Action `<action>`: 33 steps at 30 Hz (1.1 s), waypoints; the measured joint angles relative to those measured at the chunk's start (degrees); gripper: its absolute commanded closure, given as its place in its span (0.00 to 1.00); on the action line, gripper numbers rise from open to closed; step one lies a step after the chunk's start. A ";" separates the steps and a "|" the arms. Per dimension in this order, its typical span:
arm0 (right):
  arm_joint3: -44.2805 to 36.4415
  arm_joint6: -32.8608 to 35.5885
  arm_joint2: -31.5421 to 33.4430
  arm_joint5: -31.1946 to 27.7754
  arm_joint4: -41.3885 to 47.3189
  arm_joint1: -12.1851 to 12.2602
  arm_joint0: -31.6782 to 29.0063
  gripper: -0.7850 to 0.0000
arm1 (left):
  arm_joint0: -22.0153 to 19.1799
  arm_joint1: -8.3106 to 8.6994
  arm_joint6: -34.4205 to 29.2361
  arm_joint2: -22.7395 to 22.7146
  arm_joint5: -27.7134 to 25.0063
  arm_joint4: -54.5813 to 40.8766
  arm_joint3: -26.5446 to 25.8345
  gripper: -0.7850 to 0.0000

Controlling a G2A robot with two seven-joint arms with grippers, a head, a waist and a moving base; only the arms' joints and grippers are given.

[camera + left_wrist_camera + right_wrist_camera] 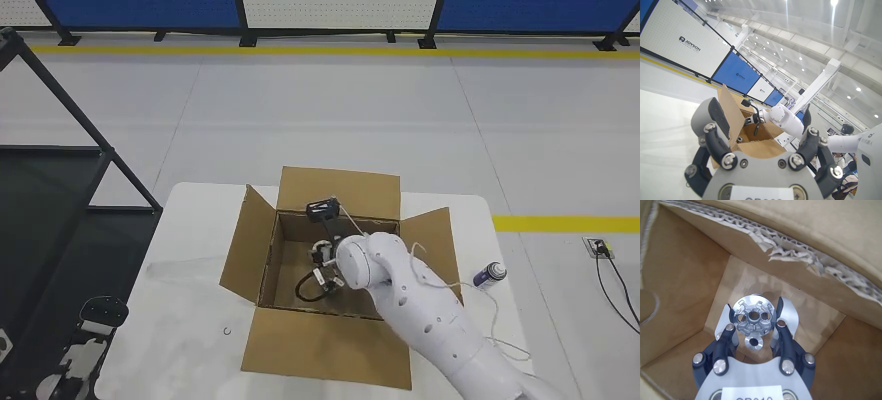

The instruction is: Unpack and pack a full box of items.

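Cardboard box [325, 352] stands open on the white bench [190, 300], all four flaps folded outward, and the right arm reaches down into it from the robot's side. Deep inside, the right tool [755, 306] is narrowed onto a round metal hub [753, 318], one finger pressed against each side of its rim. The hub's flat, slotted face is turned up toward the wrist, so its bore runs in line with the tool's reach. It is held clear of the box floor. A small metal ring [754, 342] shows just beside it, between the fingers' bases. The box walls stand close on every side, and a torn corrugated edge [791, 251] hangs above the hub. The left tool [761, 106] is spread wide and holds nothing, well apart from the box on its left. A blue can [489, 272] stands upright near the bench's right edge.
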 measured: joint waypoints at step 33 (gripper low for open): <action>-62.61 -26.47 46.73 3.38 1.62 7.86 -54.37 1.00 | 0.00 0.00 0.00 0.00 0.00 0.00 0.00 0.00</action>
